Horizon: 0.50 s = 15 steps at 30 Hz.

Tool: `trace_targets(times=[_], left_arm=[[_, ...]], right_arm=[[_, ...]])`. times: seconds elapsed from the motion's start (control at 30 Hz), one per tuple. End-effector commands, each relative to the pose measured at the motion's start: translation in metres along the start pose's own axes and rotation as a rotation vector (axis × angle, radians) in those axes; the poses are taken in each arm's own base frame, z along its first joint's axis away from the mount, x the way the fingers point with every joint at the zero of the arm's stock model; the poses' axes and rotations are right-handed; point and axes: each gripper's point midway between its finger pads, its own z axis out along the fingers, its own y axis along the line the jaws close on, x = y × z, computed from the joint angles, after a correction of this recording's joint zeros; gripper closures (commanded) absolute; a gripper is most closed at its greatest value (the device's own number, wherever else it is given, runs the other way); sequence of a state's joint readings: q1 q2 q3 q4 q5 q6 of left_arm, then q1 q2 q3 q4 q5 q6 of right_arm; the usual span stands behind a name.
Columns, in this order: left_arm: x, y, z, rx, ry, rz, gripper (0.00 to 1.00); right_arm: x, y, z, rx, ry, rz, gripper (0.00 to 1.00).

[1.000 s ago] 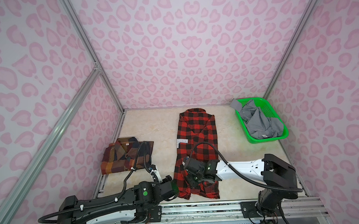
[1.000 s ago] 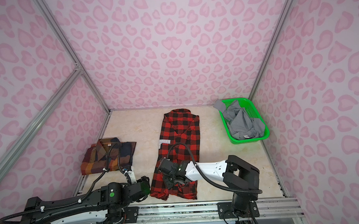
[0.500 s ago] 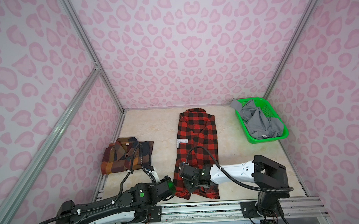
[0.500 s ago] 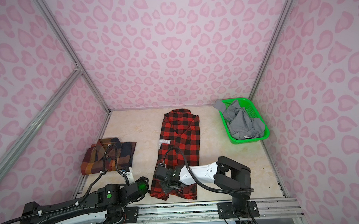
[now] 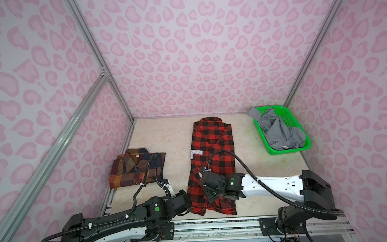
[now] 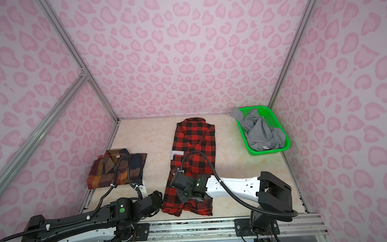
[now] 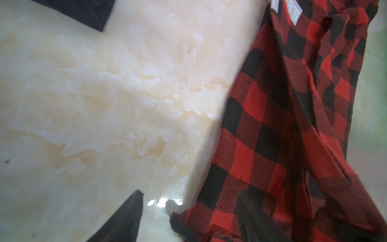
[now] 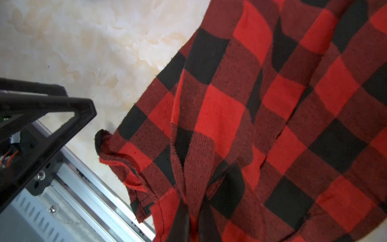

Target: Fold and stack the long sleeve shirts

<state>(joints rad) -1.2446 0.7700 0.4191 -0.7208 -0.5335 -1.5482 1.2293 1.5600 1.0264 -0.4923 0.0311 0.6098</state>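
The red shirt lies lengthwise, collar far, hem toward the robot. The right gripper is clenched on cloth near this hem; the left gripper (jaws apart, nothing in them) is at the hem's left corner. The grey shirt lies crumpled in the green basket.

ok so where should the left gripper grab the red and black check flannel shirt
Probably the near-left hem corner of the red-and-black check flannel shirt, coming in low from the left arm's side: that corner curls slightly off the table beside the open left gripper.
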Motion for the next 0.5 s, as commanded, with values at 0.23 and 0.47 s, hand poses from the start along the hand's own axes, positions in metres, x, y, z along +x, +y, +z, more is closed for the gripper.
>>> trace_targets(times=[0.23, 0.47], left_arm=[[0.007, -0.017, 0.003, 0.036, 0.035, -0.018, 0.27], [0.017, -0.013, 0.012, 0.075, 0.066, -0.051, 0.26]], right_arm=[[0.039, 0.009, 0.010, -0.048, 0.074, -0.009, 0.59], [0.028, -0.045, -0.034, -0.067, -0.028, 0.150, 0.48]])
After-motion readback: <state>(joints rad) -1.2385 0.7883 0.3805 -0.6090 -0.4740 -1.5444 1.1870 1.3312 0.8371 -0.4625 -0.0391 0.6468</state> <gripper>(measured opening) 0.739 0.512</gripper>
